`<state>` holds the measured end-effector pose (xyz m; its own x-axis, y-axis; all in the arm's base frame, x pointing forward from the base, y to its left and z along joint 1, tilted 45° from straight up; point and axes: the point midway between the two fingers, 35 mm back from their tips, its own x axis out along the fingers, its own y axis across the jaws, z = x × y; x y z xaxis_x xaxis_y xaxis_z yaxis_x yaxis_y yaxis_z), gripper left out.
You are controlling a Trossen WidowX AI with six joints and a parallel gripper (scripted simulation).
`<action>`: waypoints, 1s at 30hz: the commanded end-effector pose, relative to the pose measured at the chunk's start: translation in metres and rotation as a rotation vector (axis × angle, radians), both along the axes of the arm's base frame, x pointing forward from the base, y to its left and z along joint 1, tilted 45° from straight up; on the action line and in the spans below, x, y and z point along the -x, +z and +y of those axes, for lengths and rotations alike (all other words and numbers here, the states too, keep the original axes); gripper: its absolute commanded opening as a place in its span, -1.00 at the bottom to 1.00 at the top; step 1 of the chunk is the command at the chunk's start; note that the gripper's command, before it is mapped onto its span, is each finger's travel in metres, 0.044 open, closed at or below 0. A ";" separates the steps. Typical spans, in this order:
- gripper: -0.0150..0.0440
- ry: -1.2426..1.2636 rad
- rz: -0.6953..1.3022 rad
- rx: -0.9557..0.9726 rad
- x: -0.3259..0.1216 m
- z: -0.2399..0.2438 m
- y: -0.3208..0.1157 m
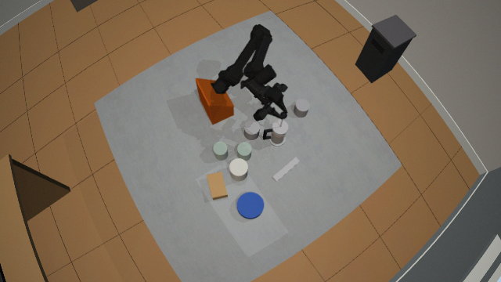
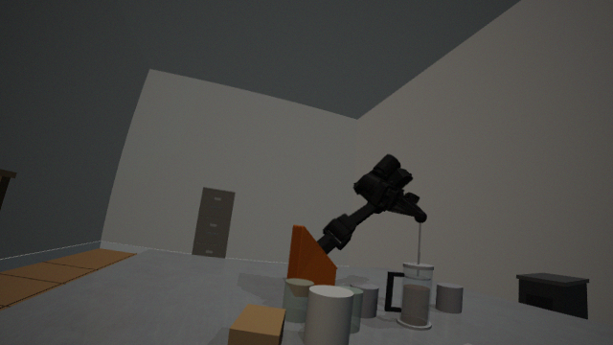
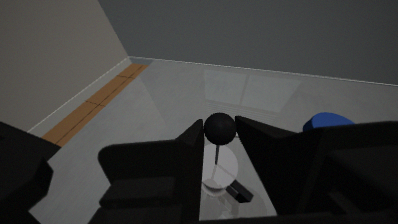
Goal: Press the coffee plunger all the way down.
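The coffee press (image 1: 278, 135) (image 2: 416, 306) stands upright on the grey surface, its black handle (image 1: 267, 134) (image 2: 389, 292) toward the grey cup beside it. Its white lid also shows in the wrist view (image 3: 222, 167). The thin plunger rod (image 2: 420, 244) stands far up out of the lid, topped by a round black knob (image 3: 220, 132) (image 2: 420, 218). My gripper (image 3: 218, 122) (image 1: 283, 114) is shut on the knob, with one fingertip on each side of it, high above the lid. In the exterior view the fingers partly merge with the knob.
Grey cups (image 1: 251, 131) (image 1: 301, 108) stand on either side of the press. Green cups (image 1: 220, 150) (image 1: 244, 151), a white cylinder (image 1: 239, 168) (image 2: 329, 316), a tan block (image 1: 217, 185), a blue disc (image 1: 250, 205) and a pale bar (image 1: 286, 169) lie farther off. An orange wedge (image 1: 223, 111) (image 2: 311, 264) stands by the arm.
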<state>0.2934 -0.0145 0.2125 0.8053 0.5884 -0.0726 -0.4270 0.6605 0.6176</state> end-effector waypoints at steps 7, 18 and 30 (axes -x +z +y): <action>-0.08 -0.001 0.007 0.001 -0.004 0.010 -0.014; -0.08 -0.001 0.008 0.002 -0.009 0.022 -0.027; -0.08 -0.002 0.007 0.002 -0.012 0.036 -0.041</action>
<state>0.3076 0.0108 0.1872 0.8203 0.5691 -0.0564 -0.4312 0.6802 0.5928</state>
